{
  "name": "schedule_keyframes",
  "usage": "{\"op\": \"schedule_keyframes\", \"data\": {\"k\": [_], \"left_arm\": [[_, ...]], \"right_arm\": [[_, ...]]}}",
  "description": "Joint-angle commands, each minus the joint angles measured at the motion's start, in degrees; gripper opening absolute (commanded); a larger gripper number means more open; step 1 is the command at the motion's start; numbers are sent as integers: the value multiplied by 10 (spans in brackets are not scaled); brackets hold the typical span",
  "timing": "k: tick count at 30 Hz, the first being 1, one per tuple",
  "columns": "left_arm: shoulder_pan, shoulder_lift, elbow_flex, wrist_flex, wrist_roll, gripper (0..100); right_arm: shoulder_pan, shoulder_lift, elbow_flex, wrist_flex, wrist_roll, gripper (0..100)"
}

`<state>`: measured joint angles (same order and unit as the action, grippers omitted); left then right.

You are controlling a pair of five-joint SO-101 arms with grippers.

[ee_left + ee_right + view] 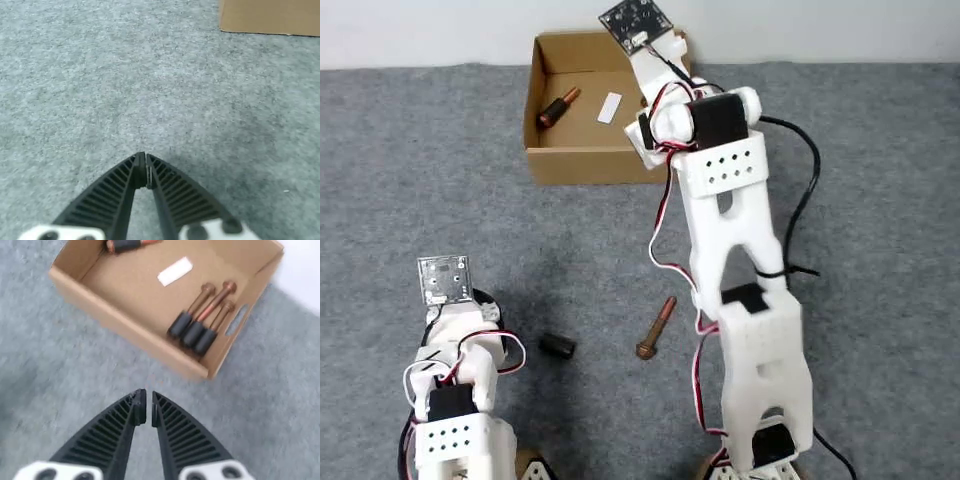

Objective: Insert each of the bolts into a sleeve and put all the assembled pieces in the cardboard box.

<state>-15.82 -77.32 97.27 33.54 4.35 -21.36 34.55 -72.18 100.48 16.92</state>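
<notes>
- Two black fingers of the left gripper [145,170] are pressed together, holding nothing, low over the grey carpet [420,150]
- one loose black sleeve [557,346] lies on the carpet just beside the left arm
- one bare bolt [656,328] lies near the sleeve, not touching it
- the cardboard box [580,165] holds one assembled piece [558,107] near a white label [609,107], and three more pieces [194,333] side by side in a corner
- the right gripper [145,407] has its tips together and empty, above the carpet just outside the box wall
</notes>
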Motion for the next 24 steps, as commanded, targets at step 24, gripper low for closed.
{"op": "schedule_keyframes", "data": {"k": [24], "left_arm": [[-52, -5, -4, -13, 3, 5]], "right_arm": [[-97, -399, 785, 23, 494, 69]]}}
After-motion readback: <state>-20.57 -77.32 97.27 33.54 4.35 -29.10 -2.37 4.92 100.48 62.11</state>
